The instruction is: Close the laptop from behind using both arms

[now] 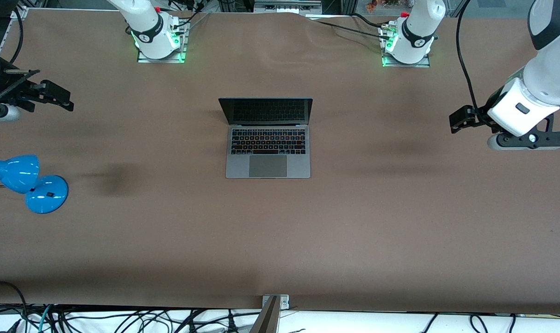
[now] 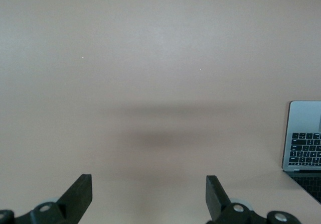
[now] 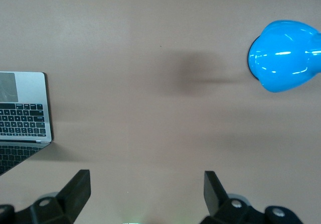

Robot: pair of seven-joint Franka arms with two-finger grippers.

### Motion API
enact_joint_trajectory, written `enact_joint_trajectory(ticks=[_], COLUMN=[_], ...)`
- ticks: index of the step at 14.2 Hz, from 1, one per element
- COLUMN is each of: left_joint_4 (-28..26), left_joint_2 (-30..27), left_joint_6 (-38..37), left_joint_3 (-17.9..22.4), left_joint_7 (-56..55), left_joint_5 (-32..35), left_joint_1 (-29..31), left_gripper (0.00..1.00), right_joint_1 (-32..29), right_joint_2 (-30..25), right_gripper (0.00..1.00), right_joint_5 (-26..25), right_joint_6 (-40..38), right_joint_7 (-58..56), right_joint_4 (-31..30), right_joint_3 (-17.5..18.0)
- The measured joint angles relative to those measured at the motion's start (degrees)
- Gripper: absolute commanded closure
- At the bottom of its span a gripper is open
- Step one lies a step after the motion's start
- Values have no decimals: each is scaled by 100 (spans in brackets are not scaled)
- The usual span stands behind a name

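The space-grey laptop (image 1: pixel 268 148) stands open in the middle of the table, its dark screen upright and facing the front camera. It also shows at the edge of the left wrist view (image 2: pixel 303 133) and of the right wrist view (image 3: pixel 22 113). My left gripper (image 1: pixel 457 121) hangs open and empty over bare table at the left arm's end, well apart from the laptop. Its fingers (image 2: pixel 80 191) stand wide apart. My right gripper (image 1: pixel 61 98) hangs open and empty over the right arm's end of the table, also well apart from the laptop. Its fingers (image 3: pixel 75 189) are spread wide.
A blue desk lamp (image 1: pixel 30 182) sits at the right arm's end of the table, nearer the front camera than the right gripper; its shade shows in the right wrist view (image 3: pixel 283 56). The arm bases (image 1: pixel 157 39) stand along the table's back edge. Cables lie below the table's front edge.
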Motion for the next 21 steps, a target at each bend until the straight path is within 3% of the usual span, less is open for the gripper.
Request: enact_joint_trajectory(ticks=[21], left_joint_4=[-24], left_joint_2=[66], left_joint_6=[-43], left_joint_3=[-30], left_joint_7=[8], left_joint_5=[-2], left_joint_1=[-205], left_gripper=[0], right_joint_1=[0], right_joint_2=[0], right_gripper=[0], right_joint_5=[2], right_joint_6=[0], right_joint_7=[0], right_joint_4=[0], right_joint_3=[0])
